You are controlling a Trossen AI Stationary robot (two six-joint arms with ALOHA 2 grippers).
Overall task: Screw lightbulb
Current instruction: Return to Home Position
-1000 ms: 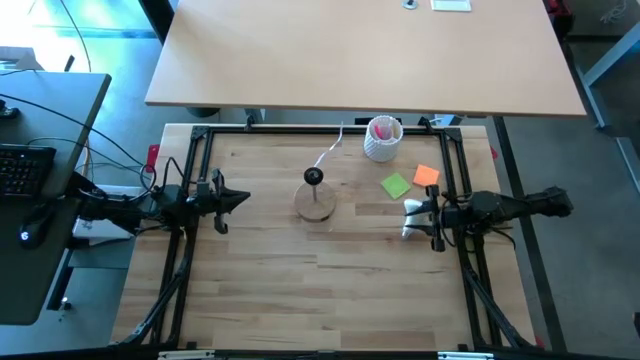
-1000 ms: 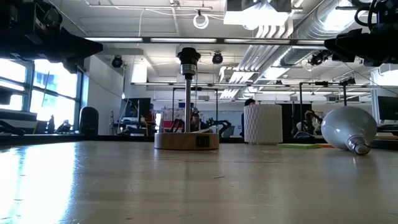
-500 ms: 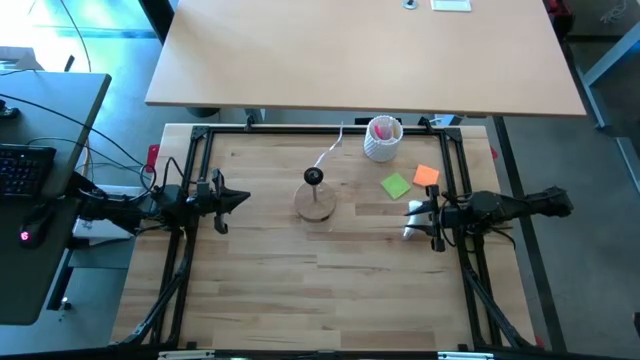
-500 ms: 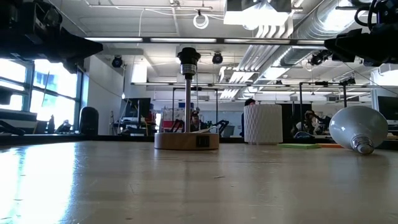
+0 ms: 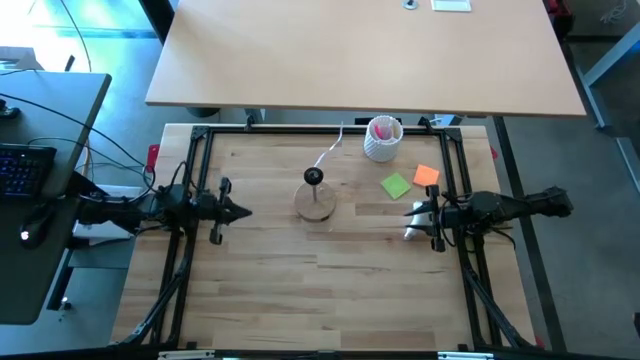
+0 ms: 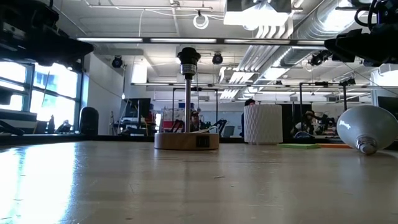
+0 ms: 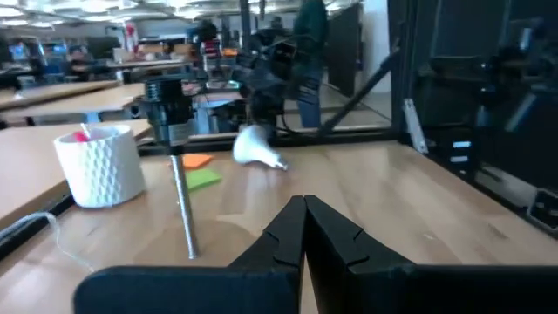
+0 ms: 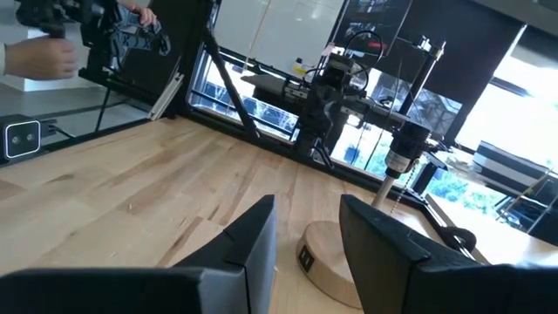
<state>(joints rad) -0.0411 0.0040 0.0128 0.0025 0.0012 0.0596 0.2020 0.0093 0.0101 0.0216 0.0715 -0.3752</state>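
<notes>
The white lightbulb [image 6: 364,127] lies on its side on the table at the right, globe on the wood and screw base toward the near side. The high view shows the lightbulb [image 5: 411,211] partly under my right gripper [image 5: 424,221]. That gripper [image 8: 307,222] hovers open above it, level, with nothing between its fingers. The black socket [image 5: 314,177] stands on a thin post on its round wooden base [image 5: 316,203] mid-table. At the left edge my left gripper [image 5: 245,212] is shut and empty, pointing level toward the socket [image 7: 170,96].
A white ribbed cup [image 5: 382,138] with pink contents stands at the far side. A green note [image 5: 396,185] and an orange note [image 5: 426,175] lie right of the socket. A white cord [image 5: 328,155] runs from the base toward the far edge. Black frame bars [image 5: 200,160] border the table.
The lightbulb has rolled a little toward the table's right edge, and its screw base has swung toward the near side. My left gripper has turned at the wrist, its tip swinging slightly toward the near edge, and has stayed shut.
</notes>
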